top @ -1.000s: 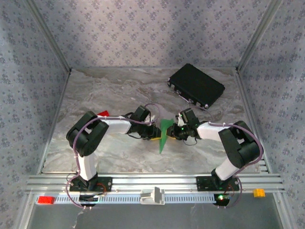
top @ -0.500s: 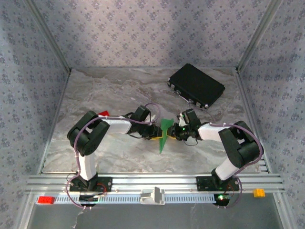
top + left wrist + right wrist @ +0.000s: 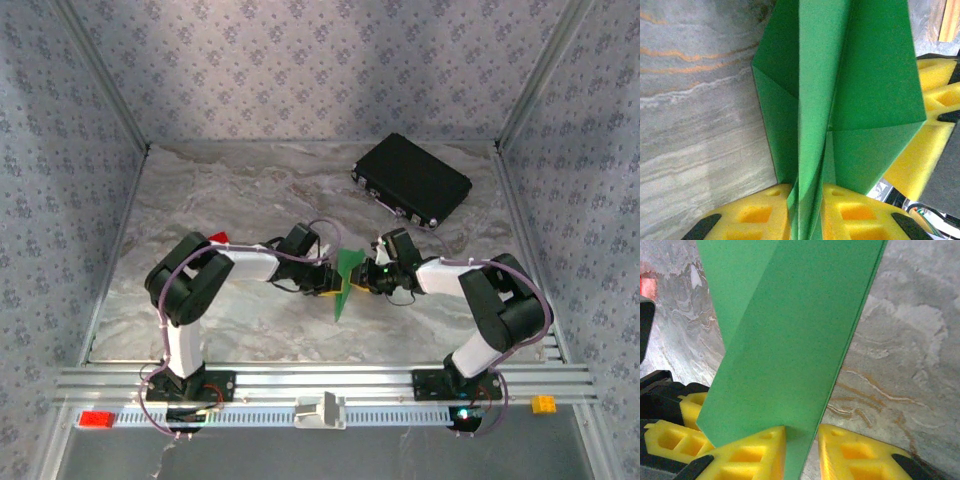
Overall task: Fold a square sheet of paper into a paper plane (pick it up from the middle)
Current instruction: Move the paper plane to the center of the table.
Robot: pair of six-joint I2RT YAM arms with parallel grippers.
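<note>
The square sheet of paper is folded into a slim green paper plane (image 3: pixel 345 279) with a centre crease, upright over the middle of the table between both grippers. My left gripper (image 3: pixel 327 283) is closing around it from the left. In the left wrist view the folded layers of the plane (image 3: pixel 840 75) run down between the yellow fingers (image 3: pixel 755 215), and the left gripper (image 3: pixel 807 202) is still part open around them. My right gripper (image 3: pixel 364 277) is part open around it from the right. In the right wrist view a flat wing of the plane (image 3: pixel 790 340) passes between the pads, with the right gripper (image 3: pixel 802 442) part open around it.
A black case (image 3: pixel 412 181) lies at the back right of the marble table (image 3: pixel 250 190). A small red block (image 3: pixel 216 239) sits just behind the left arm. Patterned walls close three sides, and a metal rail (image 3: pixel 320 382) runs along the near edge.
The left arm has shifted slightly to the right, toward the paper, and its jaws have closed a little. The right arm and the plane have barely moved.
</note>
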